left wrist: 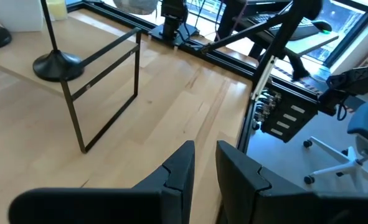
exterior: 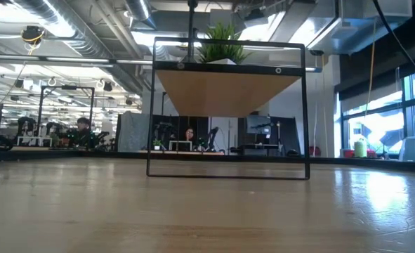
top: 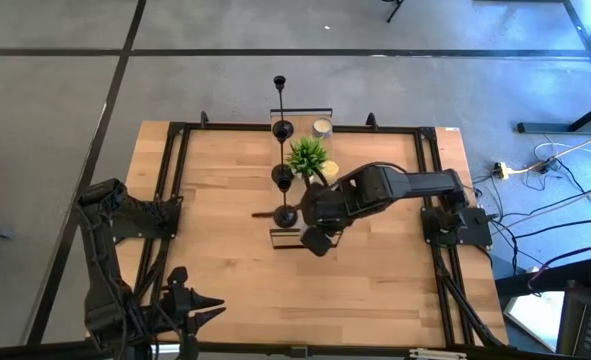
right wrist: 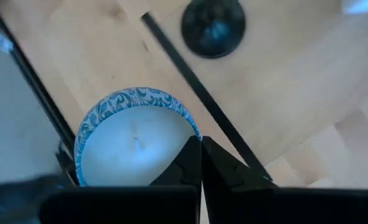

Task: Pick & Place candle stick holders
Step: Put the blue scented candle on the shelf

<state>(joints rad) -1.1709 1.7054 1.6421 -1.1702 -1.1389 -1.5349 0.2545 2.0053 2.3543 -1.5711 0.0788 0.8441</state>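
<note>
On the wooden table (top: 225, 250) a raised shelf (top: 297, 180) carries the candle stick holders (top: 284, 214); the right gripper (right wrist: 200, 163), fingers pressed together on the rim of a candle jar, hovers beside them; it should keep them shut and carry the jar to where it is set down; the left gripper (left wrist: 205, 171), fingers slightly apart, waits at the table's near corner.

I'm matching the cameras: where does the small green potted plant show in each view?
High view: small green leafy potted plant, near the table's middle.
Low view: top centre, on the raised shelf.
Left wrist view: not clearly in it.
Right wrist view: not in it.
Shared landmark: thin black metal frame under the plant.
</note>
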